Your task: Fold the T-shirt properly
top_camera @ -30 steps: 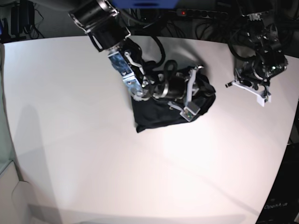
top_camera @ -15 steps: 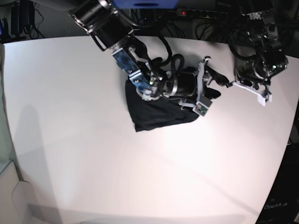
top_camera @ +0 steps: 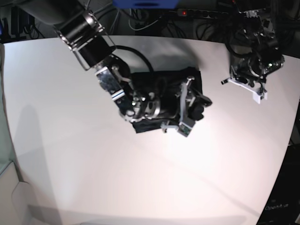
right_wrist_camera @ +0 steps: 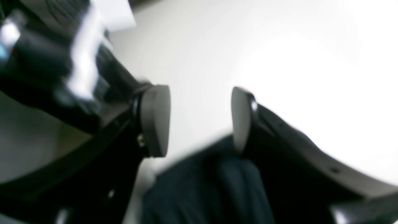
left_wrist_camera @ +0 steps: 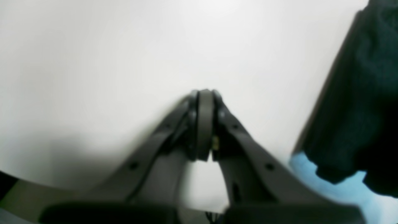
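The T-shirt (top_camera: pixel 164 80) is a compact black bundle at the middle of the white table (top_camera: pixel 93 164). My right gripper (top_camera: pixel 199 105) reaches in from the upper left and hovers over the bundle's right end, open, with nothing between its fingers. In the right wrist view the right gripper (right_wrist_camera: pixel 199 119) shows two grey pads (right_wrist_camera: pixel 155 121) well apart, with dark T-shirt cloth (right_wrist_camera: pixel 202 186) below them. My left gripper (top_camera: pixel 226 82) sits at the table's far right, apart from the cloth. In the left wrist view the left gripper (left_wrist_camera: pixel 205 124) is shut and empty above bare table.
Cables and a power strip (top_camera: pixel 201 12) run along the table's far edge. A blurred dark shape (left_wrist_camera: pixel 357 109) fills the right edge of the left wrist view; it is the T-shirt.
My right gripper opened, letting go of the cloth after carrying it rightward, then drew back over the bundle. The T-shirt now lies more compact and squared. The left arm barely moved.
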